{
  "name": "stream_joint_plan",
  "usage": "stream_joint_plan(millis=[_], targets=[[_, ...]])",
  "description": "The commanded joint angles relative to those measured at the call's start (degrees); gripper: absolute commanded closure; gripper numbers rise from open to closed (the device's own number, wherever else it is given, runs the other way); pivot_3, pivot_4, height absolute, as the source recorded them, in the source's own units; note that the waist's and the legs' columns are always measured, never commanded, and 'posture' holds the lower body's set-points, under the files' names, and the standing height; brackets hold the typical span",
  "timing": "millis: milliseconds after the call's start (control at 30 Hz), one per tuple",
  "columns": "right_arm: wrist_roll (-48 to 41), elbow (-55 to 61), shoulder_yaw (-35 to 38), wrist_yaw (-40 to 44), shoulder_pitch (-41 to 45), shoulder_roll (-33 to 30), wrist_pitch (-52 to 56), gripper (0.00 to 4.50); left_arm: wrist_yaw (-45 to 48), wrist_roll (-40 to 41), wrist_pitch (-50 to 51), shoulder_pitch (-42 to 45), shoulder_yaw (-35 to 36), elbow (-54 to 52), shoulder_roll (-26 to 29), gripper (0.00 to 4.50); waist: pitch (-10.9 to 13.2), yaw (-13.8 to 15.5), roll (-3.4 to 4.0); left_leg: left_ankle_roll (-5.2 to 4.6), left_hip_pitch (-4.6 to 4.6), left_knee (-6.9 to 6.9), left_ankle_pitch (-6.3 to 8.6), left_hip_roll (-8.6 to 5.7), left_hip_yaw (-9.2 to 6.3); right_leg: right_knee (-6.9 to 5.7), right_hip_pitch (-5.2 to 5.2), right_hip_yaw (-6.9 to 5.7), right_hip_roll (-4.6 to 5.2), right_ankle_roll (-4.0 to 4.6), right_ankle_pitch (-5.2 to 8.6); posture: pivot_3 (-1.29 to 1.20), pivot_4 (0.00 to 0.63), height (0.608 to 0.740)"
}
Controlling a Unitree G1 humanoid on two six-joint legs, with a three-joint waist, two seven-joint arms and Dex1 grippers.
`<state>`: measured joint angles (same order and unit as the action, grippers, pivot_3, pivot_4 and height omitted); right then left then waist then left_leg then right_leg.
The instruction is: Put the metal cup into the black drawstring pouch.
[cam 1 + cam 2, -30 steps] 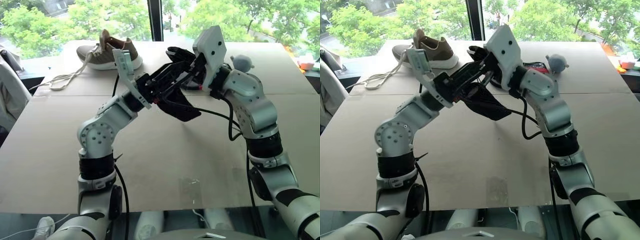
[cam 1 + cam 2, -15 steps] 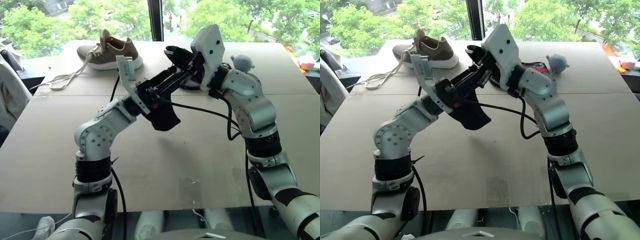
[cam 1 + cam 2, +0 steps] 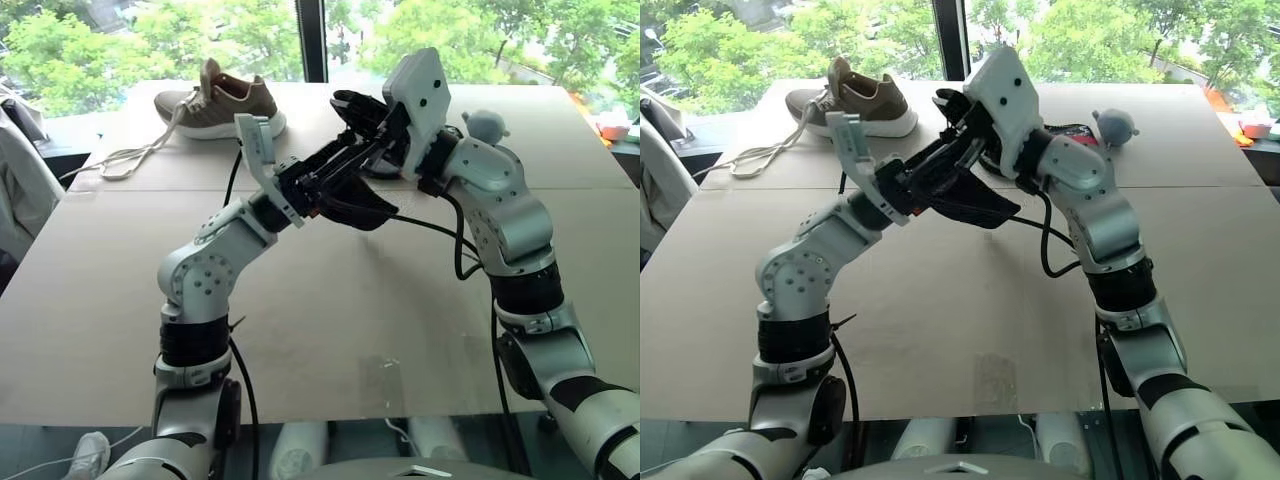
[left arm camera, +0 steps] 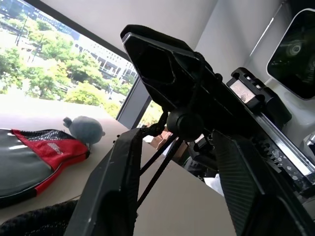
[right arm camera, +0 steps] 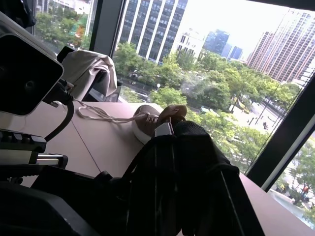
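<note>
Aloft, both arms around black drawstring pouch (image 3: 360, 208)

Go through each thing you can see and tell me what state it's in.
Black pouch: held up off the table between both grippers.
Right gripper: shut on the pouch's fabric.
Left gripper: at the pouch, grip unclear.
Shoe: upright, laces trailing loose.
Paddle case: lying flat.
Grey plush toy: sitting beside the case.

Near half of table (image 3: 330, 330) bare, free passage; shoe (image 3: 215, 105), grey-red case (image 4: 34, 157), plush (image 3: 485, 125) crowd far edge.
</note>
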<state>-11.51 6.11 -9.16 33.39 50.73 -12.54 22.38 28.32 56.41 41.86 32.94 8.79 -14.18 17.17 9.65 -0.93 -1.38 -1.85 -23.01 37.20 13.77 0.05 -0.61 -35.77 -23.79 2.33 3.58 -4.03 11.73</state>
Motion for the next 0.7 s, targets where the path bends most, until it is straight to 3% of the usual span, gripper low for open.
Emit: stream_joint_plan(millis=[33,67,367,500,533,700], targets=[[-0.2,1.2,0.7,0.1,1.1,0.0,-0.8,4.50,0.0,0.6,-0.8,0.0,0.6,-2.1,-0.1,4.29,0.0,0.0,0.00,0.00,0.00,0.00,0.00,0.00,0.00,0.00,0.00,0.00,0.00,0.00,0.00,0.00,0.150,0.740],[-0.2,1.2,0.6,0.1,1.1,0.0,-0.9,4.50,-0.1,0.6,-0.8,0.0,0.7,-2.1,-0.2,4.47,0.0,0.0,0.00,0.00,0.00,0.00,0.00,0.00,0.01,0.00,0.00,0.00,0.00,0.00,0.00,0.00,0.150,0.740],[-0.1,1.1,0.5,0.1,0.7,0.0,-0.9,4.50,-1.6,-0.7,-1.5,-0.1,1.4,-1.9,0.0,4.47,0.0,0.0,0.00,0.00,0.00,0.00,0.00,0.00,0.00,-0.01,0.00,0.00,0.00,0.00,0.00,0.00,0.150,0.740],[0.0,1.1,0.4,0.1,0.6,-0.2,-0.7,4.50,0.4,-14.2,-10.3,-0.3,-3.5,-2.8,3.5,3.39,0.0,0.0,0.00,0.00,0.00,-0.01,0.00,-0.01,0.02,0.00,0.00,0.00,0.00,0.00,0.00,0.00,0.150,0.740],[0.2,1.1,0.3,0.1,0.6,-0.3,-0.8,4.50,0.8,-17.4,-12.6,-0.2,-4.8,-2.8,4.2,2.84,0.0,0.0,0.01,0.00,0.00,-0.01,0.00,-0.02,0.08,0.00,0.00,0.00,-0.01,0.00,0.00,0.00,0.150,0.740],[0.4,1.0,0.1,0.2,0.6,-0.3,-0.9,4.50,3.6,-21.5,-16.0,-0.6,-7.9,-4.2,4.6,2.84,0.0,0.2,0.01,0.00,-0.02,-0.01,0.00,-0.01,0.14,0.04,0.00,-0.01,0.00,0.00,0.00,0.00,0.150,0.740]])
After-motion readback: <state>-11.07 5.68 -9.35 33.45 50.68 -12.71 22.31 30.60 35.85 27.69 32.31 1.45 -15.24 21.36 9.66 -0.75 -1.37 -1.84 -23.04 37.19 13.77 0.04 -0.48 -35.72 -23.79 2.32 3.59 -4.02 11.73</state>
